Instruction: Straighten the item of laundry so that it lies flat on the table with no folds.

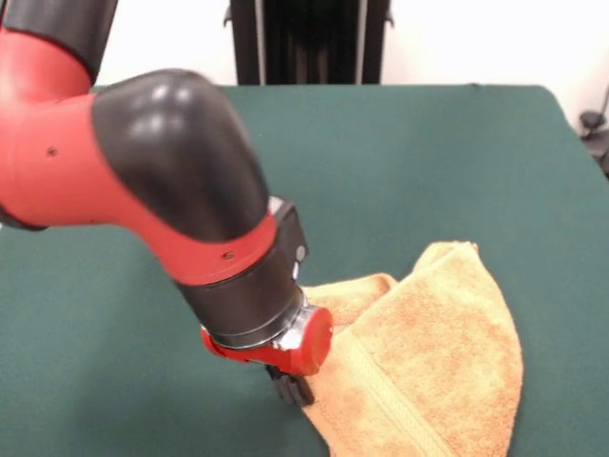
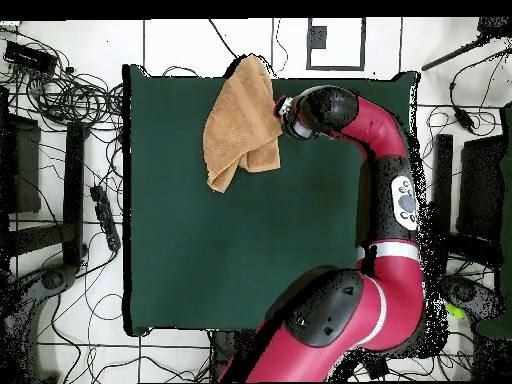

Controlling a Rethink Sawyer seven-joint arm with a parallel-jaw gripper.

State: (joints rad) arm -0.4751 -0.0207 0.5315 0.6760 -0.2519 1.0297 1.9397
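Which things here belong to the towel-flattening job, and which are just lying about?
Job:
- towel, folded over itself, overhanging the table's edge
- table
- hand at the towel's edge

Lying about:
- cables on the floor
- power strip on the floor

Even, bright indoor light on my table [image 1: 400, 162]; the green cloth shows no hard shadows, only a faint dark patch under my wrist beside the towel [image 1: 428, 362]. Soft white glare sits on my black elbow shell [image 1: 176, 95], which looks slightly blurred in the front view.
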